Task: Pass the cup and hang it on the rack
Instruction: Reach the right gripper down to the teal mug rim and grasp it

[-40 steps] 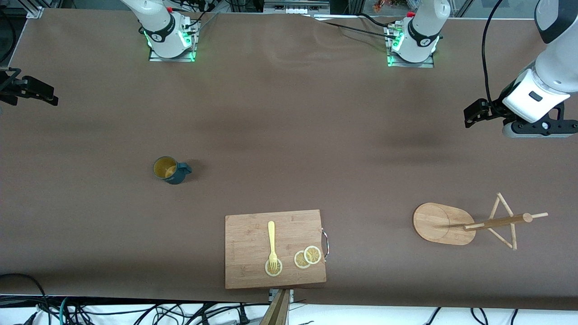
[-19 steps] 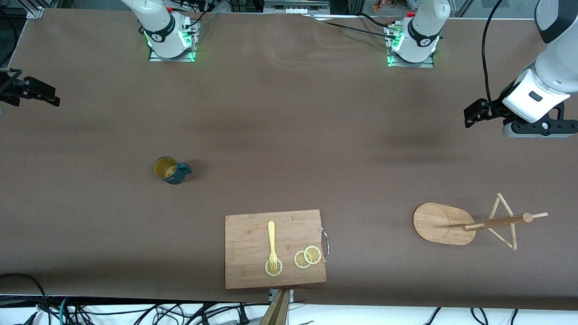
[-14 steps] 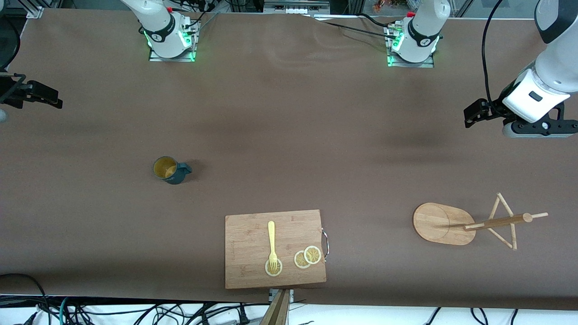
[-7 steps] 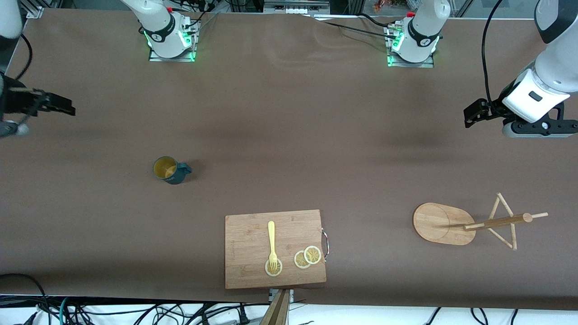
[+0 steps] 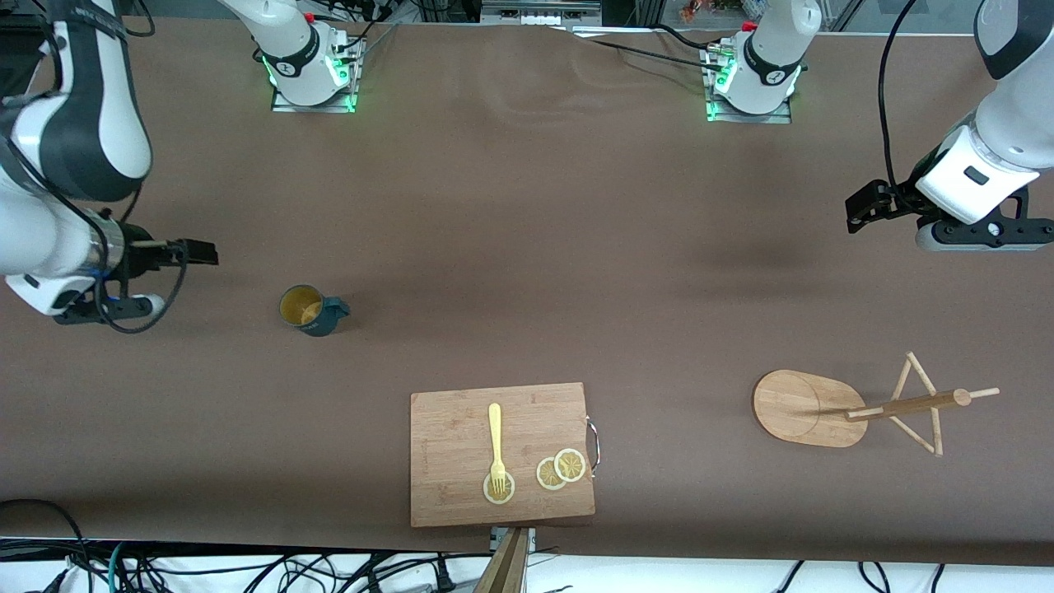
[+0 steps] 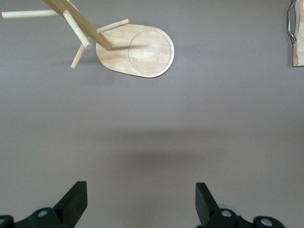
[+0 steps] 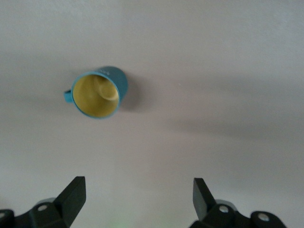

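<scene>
The cup, dark teal with a yellow inside, stands upright on the table toward the right arm's end, its handle pointing toward the left arm's end. It also shows in the right wrist view. My right gripper hovers over the table beside the cup, apart from it, open and empty. The rack stands on its oval base toward the left arm's end, with its post and pegs free. My left gripper waits in the air, open and empty, with the rack in its wrist view.
A wooden cutting board lies near the table's front edge, between cup and rack. A yellow fork and lemon slices lie on it. Its metal handle shows in the left wrist view.
My right arm has swung in from the table's end and come close to the cup. The left arm, cup and rack have not moved.
</scene>
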Motion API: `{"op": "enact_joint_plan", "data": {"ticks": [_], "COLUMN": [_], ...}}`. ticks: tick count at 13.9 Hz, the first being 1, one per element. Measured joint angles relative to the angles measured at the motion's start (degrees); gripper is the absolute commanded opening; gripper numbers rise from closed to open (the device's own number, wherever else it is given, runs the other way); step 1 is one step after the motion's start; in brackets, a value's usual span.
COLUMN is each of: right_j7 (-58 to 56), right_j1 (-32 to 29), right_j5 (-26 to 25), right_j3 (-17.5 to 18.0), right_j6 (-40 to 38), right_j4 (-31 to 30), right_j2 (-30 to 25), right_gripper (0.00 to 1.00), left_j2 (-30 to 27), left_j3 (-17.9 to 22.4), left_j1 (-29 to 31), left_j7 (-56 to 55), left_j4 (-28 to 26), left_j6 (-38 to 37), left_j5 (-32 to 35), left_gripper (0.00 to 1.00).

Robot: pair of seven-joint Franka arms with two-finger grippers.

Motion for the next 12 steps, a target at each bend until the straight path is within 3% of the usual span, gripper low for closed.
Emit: {"op": "enact_joint_plan", "data": {"ticks": [5, 12], "right_j7": [4.18, 4.88], "right_j1": [2.54, 3.46], "right_j5": [0.33, 0.34], "right_j3": [0.07, 0.07], "right_j6": [10.7, 19.46], "right_j4": [-3.28, -11.26], "right_j2": [5.44, 5.59], "right_gripper": [1.0, 1.0], "left_j2": [0.0, 0.0], "left_j3": [0.0, -0.03], "left_j1": [0.0, 0.0], "left_j7": [0.0, 0.0], "left_j4": [0.01, 0.01], "left_j6": [0.0, 0.0], "left_j5": [0.0, 0.0], "left_gripper": [1.0, 1.0]}}
